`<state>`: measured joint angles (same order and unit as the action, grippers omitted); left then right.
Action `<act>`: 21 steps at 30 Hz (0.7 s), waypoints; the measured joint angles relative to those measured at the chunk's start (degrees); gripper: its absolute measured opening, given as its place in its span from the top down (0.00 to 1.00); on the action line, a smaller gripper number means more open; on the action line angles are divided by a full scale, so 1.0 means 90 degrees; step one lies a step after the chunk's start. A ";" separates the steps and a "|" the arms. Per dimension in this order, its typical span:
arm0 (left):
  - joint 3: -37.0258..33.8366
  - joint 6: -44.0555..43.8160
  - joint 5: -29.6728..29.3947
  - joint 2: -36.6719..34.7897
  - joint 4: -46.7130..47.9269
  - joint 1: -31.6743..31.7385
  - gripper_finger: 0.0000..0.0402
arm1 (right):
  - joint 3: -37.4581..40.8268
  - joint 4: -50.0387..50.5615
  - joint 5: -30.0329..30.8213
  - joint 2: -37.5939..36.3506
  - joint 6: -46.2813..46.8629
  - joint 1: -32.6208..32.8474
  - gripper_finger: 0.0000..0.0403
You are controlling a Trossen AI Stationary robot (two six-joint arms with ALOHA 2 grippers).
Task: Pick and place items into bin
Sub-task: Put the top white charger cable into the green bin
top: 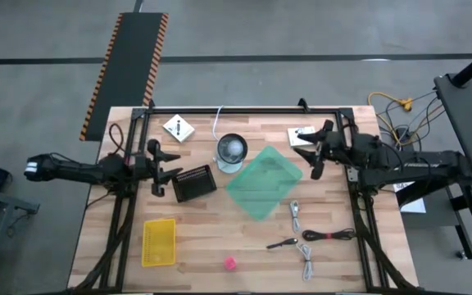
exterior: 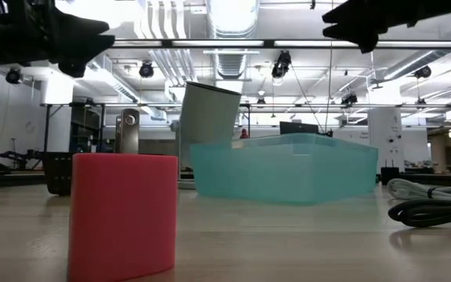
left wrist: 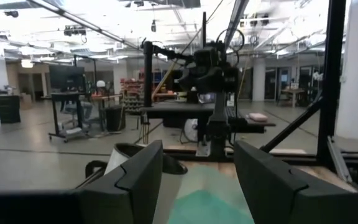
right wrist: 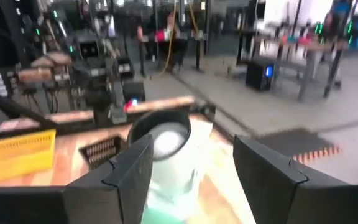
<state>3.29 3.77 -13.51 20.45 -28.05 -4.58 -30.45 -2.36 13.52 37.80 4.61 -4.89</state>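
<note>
A: Landmark is the teal bin [top: 264,182] at the table's middle. Nearest the front edge?
B: Pink object [top: 229,263], then white cables [top: 307,264], black-handled tool [top: 283,243], dark cable [top: 328,235], all in front of the bin, none inside.
A: Beyond it?
B: Two white packets [top: 178,128], far side.
A: Grippers?
B: Left gripper [top: 156,169] left of bin, right gripper [top: 314,156] right; both spread apart, holding nothing.

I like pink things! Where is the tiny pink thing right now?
In the high view, the tiny pink object sits near the table's front edge, between the yellow basket and the white coiled cable.
</note>
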 joint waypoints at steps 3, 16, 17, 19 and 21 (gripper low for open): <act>0.0000 0.0162 -0.0031 0.0072 -0.0003 0.0000 0.54 | -0.0488 0.1150 -0.0005 0.0163 0.0747 0.0000 0.49; 0.0000 0.0180 -0.0029 0.0091 -0.0026 0.0000 0.54 | -0.1315 0.4244 -0.0148 0.0975 0.4141 0.0884 0.50; 0.0000 0.0180 -0.0030 0.0087 -0.0028 0.0000 0.54 | -0.1285 0.4243 -0.0171 0.1021 0.4386 0.1050 0.50; 0.0000 0.0182 -0.0029 0.0085 -0.0032 0.0000 0.54 | -0.1231 0.4243 -0.0157 0.1142 0.4852 0.1434 0.50; 0.0000 0.0182 -0.0030 0.0074 -0.0020 0.0000 0.54 | -0.1196 0.4242 0.0036 0.1277 0.5270 0.1813 0.50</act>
<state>3.29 5.41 -13.77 21.12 -28.23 -4.58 -41.21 35.81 13.84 49.30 52.04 11.43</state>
